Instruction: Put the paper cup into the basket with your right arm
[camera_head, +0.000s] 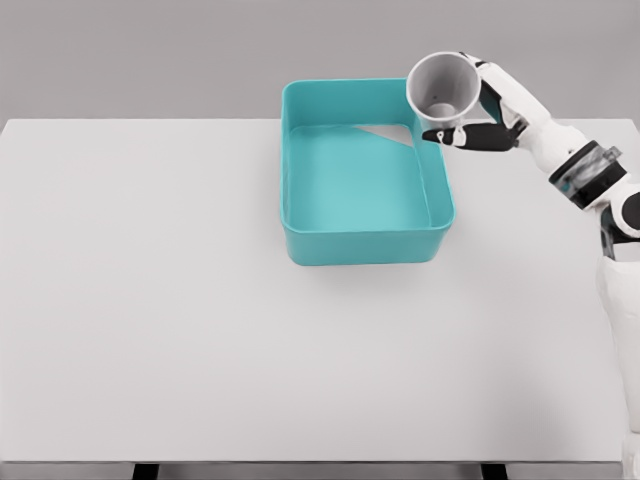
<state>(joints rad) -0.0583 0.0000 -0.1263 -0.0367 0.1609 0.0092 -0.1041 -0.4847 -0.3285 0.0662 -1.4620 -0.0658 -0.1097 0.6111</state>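
To the left of the hand a wide stretch of bare table (140, 300) is seen; nearer, below and left of the hand, the basket (300, 205) lies open-topped, its far right corner just under the cup (443, 92); the cup is gripped in the right hand (482, 118), held aloft, mouth tilted toward the camera. The carry step is judged nearly done; the next move calls for a short shift left over the rim, then release; room is ample there.
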